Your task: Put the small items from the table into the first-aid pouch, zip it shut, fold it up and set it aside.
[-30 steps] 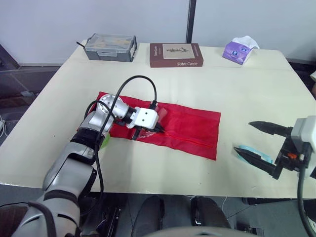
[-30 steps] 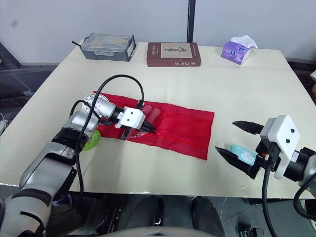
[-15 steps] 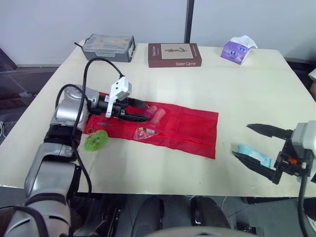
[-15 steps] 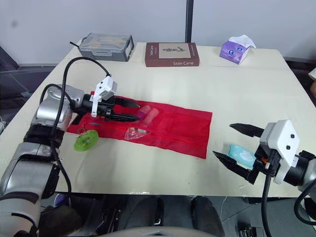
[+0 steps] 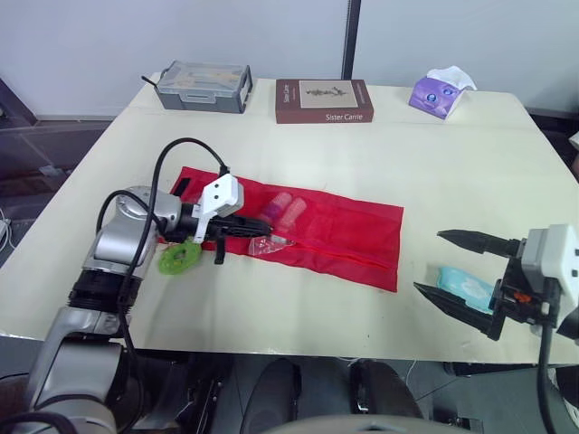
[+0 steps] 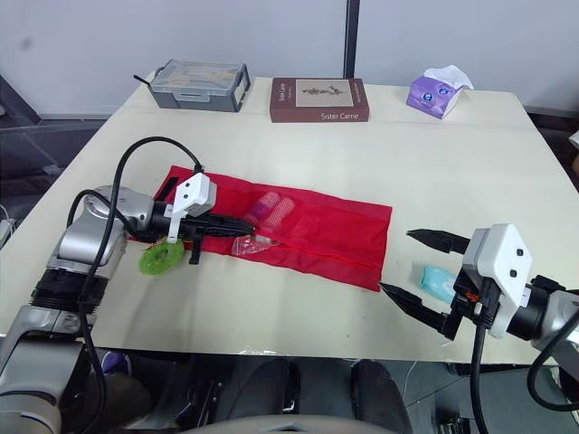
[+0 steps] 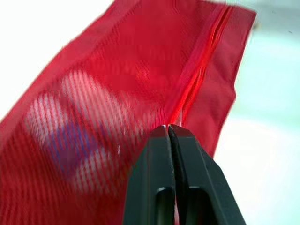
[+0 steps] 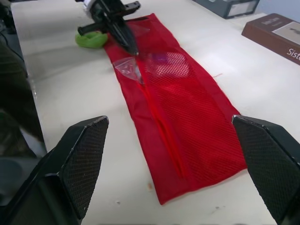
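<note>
The pouch (image 5: 348,237) is red mesh, with white and purple showing through. The ring (image 5: 178,259) is green, packet (image 5: 461,287) light blue, book (image 5: 323,100) brown, tissue pack (image 5: 440,94) purple, box (image 5: 203,86) grey, table (image 5: 434,172) cream.

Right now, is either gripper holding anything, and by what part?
Right gripper is open and empty. Left gripper has its fingers shut at the zipper of the red pouch; whether they pinch the pull cannot be told.
</note>
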